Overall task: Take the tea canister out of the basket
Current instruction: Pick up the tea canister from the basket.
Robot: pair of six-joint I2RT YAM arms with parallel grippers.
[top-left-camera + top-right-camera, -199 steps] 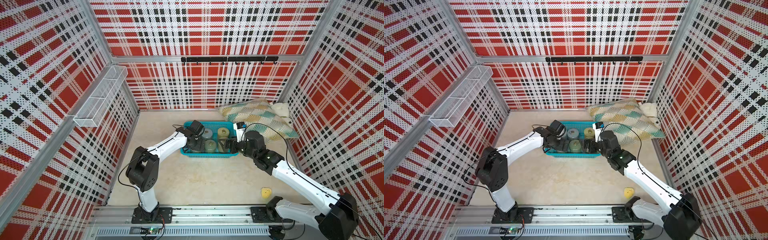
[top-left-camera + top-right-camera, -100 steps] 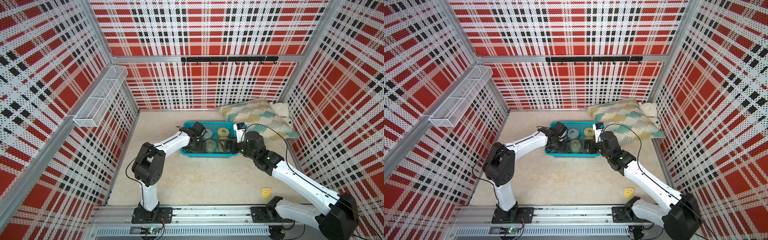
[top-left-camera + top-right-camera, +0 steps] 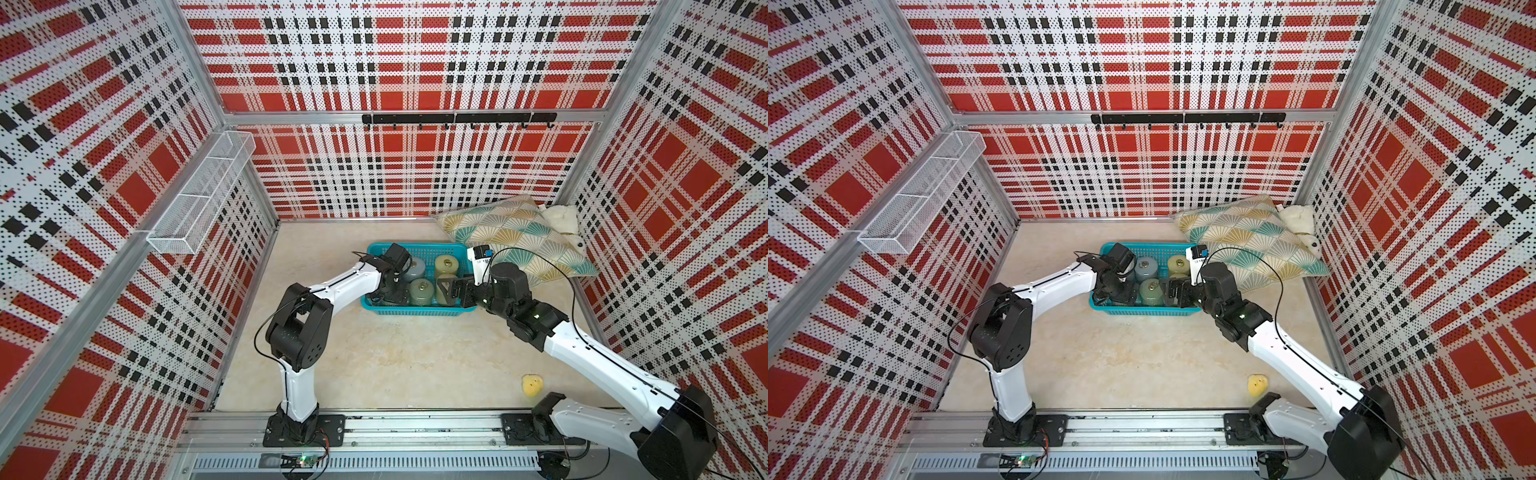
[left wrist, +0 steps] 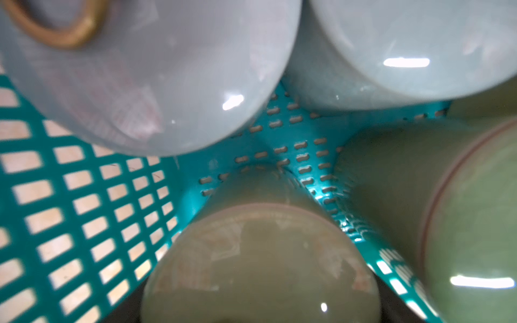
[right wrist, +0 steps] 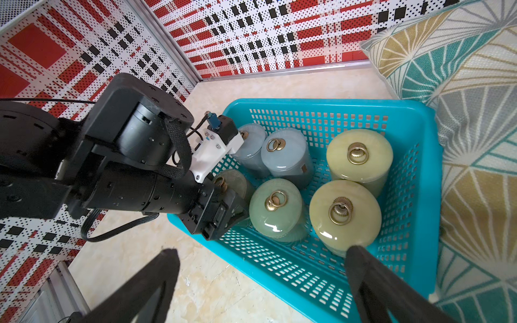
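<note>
The turquoise basket (image 3: 415,310) (image 3: 1142,311) (image 5: 279,268) holds several lidded canisters with brass ring pulls: blue-grey, green and yellow. My left gripper (image 3: 386,293) (image 3: 1117,293) (image 5: 223,208) is down in the basket's front left corner. Its jaws are closing around an olive-green tea canister (image 4: 260,265) (image 5: 235,179), which fills the space between them and still stands in the basket. In both top views that canister is hidden under the wrist. My right gripper (image 3: 451,291) (image 3: 1177,293) (image 5: 260,276) stands open and empty over the basket's front right, beside a yellow canister (image 5: 345,212).
A patterned pillow (image 3: 515,237) lies against the basket's right end, with a white plush toy (image 3: 561,220) behind it. A small yellow object (image 3: 532,384) sits on the floor near the right arm's base. A white wire rack (image 3: 199,199) hangs on the left wall.
My left arm has reached deeper into the basket's front left corner and its jaws have narrowed around the green canister. The right arm has stayed still.
</note>
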